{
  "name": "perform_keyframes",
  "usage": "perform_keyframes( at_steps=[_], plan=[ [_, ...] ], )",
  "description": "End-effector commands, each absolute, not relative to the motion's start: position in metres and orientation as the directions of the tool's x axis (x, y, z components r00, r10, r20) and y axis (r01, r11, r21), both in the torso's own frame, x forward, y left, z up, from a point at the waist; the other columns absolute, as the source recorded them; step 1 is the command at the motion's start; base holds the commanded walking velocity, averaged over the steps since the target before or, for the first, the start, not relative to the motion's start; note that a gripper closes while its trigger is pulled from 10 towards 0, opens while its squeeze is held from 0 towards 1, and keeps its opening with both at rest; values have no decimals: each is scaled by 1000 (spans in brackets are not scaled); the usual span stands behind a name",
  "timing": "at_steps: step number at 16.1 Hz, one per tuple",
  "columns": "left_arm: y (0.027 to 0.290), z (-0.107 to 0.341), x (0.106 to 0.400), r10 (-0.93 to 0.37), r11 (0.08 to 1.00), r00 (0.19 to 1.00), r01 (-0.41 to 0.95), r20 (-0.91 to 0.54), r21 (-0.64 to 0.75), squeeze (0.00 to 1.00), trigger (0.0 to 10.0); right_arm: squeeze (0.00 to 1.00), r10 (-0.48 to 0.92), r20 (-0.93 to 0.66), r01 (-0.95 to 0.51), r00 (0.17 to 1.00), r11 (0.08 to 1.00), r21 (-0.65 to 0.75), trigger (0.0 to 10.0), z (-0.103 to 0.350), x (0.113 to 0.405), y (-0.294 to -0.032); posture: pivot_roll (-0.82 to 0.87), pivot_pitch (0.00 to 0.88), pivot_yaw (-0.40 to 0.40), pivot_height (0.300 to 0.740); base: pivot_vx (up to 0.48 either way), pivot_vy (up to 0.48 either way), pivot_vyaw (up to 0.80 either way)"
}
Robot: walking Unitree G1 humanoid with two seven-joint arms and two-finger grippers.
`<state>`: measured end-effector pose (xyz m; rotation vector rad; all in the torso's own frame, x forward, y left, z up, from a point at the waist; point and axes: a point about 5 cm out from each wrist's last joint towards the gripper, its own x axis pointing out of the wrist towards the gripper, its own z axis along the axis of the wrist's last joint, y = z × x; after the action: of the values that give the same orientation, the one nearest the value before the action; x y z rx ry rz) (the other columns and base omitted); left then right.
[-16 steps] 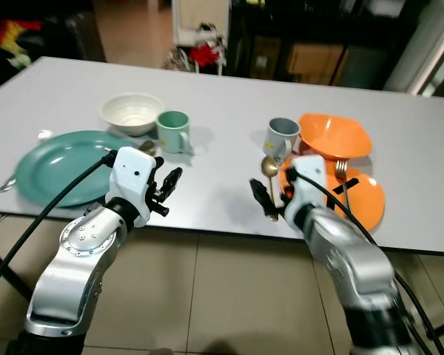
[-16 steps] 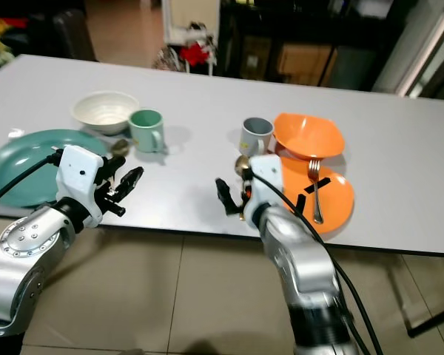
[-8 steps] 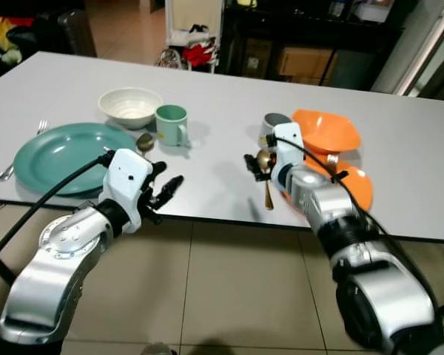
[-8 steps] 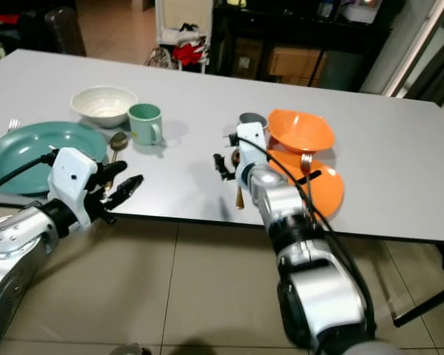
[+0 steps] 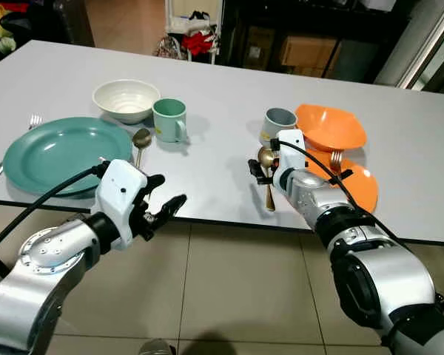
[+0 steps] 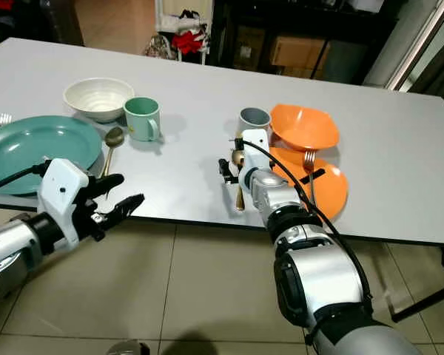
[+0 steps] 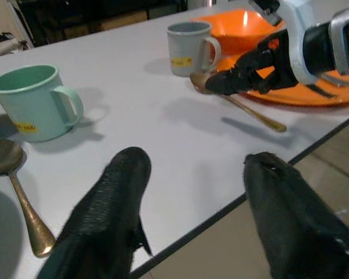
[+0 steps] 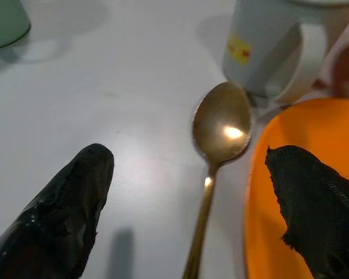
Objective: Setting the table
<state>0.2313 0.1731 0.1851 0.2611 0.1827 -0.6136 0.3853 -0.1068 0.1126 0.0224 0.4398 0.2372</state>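
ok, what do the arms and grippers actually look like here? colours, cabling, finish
Both arms are rounded silver metal shells with dark joints. Each wrist carries a white boxy housing, and a black cable loops from it back along the arm. The left gripper and right gripper each have two long, matte black fingers with a textured surface. I can make out no markings.

No readable text; yellow stickers on green mug [image 7: 32,102], grey mug [image 7: 189,48] (print illegible).

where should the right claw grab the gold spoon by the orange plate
Probably the thin handle of the gold spoon, just below the bowl, coming from above. It lies flat on the table beside the orange plate, and the open right claw already straddles the handle. The bowl sits close to the grey mug.
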Motion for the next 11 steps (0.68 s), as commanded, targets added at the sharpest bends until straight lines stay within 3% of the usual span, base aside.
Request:
perform_keyframes(
  at_steps=[1, 2, 3, 11],
  plan=[
    [173, 188, 228, -544, 780, 801, 593, -249, 202, 75, 10000, 1000, 247, -405, -228, 880, 969, 96, 10000, 117, 388, -106, 221, 50, -97, 740, 0, 0, 0],
    [174, 188, 228, -540, 780, 803, 590, -253, 208, 0, 10000, 337, 269, -395, -237, 878, 963, 128, 10000, 118, 388, -104, 224, 54, -96, 740, 0, 0, 0],
    [176, 190, 228, -534, 783, 806, 585, -256, 211, 0, 10000, 0, 285, -382, -248, 879, 958, 144, 10000, 121, 389, -103, 227, 58, -96, 740, 0, 0, 0],
    [185, 195, 216, -506, 783, 806, 578, -305, 230, 0, 10000, 0, 280, -407, -236, 869, 959, 155, 10000, 117, 388, -102, 267, 140, -85, 740, 0, 0, 0]
  ],
)
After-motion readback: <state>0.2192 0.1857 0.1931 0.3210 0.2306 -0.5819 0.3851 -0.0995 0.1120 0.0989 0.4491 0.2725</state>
